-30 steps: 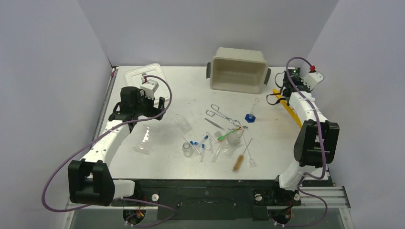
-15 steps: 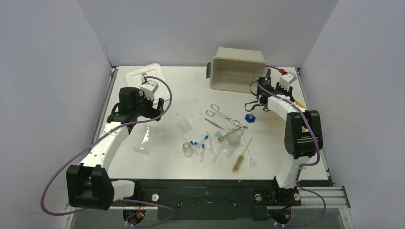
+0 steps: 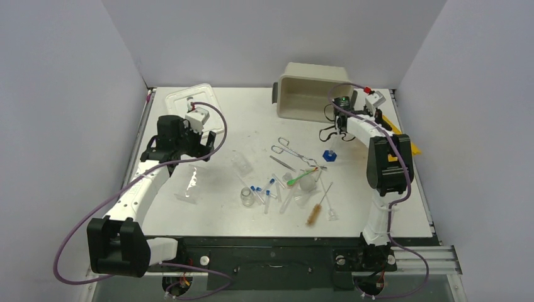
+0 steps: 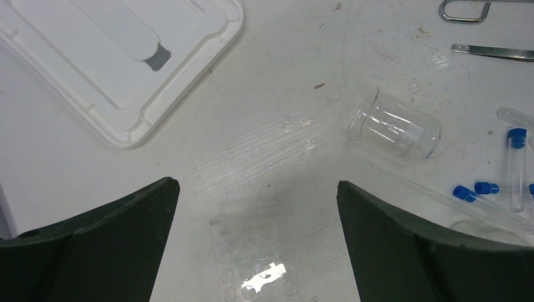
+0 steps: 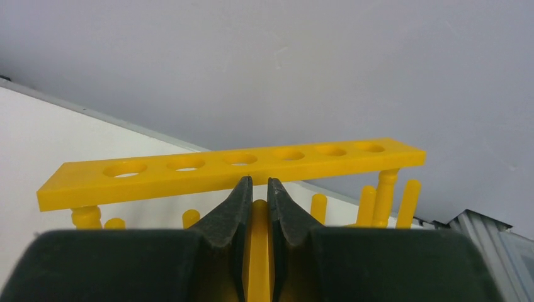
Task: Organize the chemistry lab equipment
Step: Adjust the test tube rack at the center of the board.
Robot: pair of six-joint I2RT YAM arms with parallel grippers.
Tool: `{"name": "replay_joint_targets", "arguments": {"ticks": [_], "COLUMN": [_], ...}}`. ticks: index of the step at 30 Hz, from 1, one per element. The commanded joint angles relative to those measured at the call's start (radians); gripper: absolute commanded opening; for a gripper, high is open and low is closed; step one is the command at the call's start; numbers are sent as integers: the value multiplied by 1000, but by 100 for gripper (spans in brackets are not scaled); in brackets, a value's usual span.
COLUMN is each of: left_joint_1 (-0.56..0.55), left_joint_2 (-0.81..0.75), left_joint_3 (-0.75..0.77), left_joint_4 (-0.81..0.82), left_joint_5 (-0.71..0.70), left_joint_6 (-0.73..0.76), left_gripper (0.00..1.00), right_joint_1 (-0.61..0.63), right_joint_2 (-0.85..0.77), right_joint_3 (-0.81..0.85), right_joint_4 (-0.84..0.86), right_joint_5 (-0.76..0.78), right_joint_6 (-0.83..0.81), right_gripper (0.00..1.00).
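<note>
The lab equipment lies scattered mid-table: metal forceps (image 3: 293,151), tweezers (image 3: 282,163), blue-capped tubes (image 3: 258,190), a green-and-red spatula (image 3: 299,178), a brown brush (image 3: 317,207) and a small upright beaker (image 3: 247,197). A clear beaker (image 4: 393,129) lies on its side. My left gripper (image 4: 258,185) hovers open above a clear well plate (image 4: 255,258), touching nothing. My right gripper (image 5: 258,185) is shut on a bar of a yellow test-tube rack (image 5: 233,168), held off the table near the right wall (image 3: 406,146).
A beige tub (image 3: 313,94) stands at the back, just left of my right wrist. Its white lid (image 3: 192,100) lies flat at the back left. A small blue-based piece (image 3: 329,154) stands between the forceps and my right arm.
My right arm has turned its gripper almost in place, still holding the yellow rack. The left arm and the loose items have not moved.
</note>
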Motion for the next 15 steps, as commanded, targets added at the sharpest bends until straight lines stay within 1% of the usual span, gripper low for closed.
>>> {"name": "replay_joint_targets", "arguments": {"ticks": [1, 2, 3, 4, 5, 6, 8, 11, 15], "left_joint_1": [0, 1, 0, 0, 1, 1, 1, 1, 1], "left_joint_2": [-25, -24, -23, -24, -25, -26, -29, -37, -42], "left_joint_3": [58, 59, 63, 64, 66, 67, 68, 66, 75], "left_joint_4": [0, -2, -3, -3, -4, -6, -9, -10, -14], "left_joint_5": [-9, -9, -11, -12, -13, -15, -17, -19, -26], "left_joint_6": [15, 15, 15, 15, 16, 17, 20, 29, 37], "left_gripper": [97, 97, 97, 97, 97, 96, 96, 96, 96], "right_joint_1": [20, 20, 20, 20, 20, 20, 24, 26, 26], "right_joint_2": [27, 44, 55, 78, 85, 82, 69, 67, 47], "right_joint_3": [137, 155, 195, 212, 231, 229, 220, 234, 249], "right_joint_4": [-543, -627, -765, -818, -894, -912, -930, -938, -940], "right_joint_5": [247, 252, 261, 266, 270, 270, 271, 262, 229], "right_joint_6": [596, 655, 767, 811, 884, 908, 945, 937, 905], "right_gripper": [0, 6, 10, 17, 20, 22, 22, 21, 24]}}
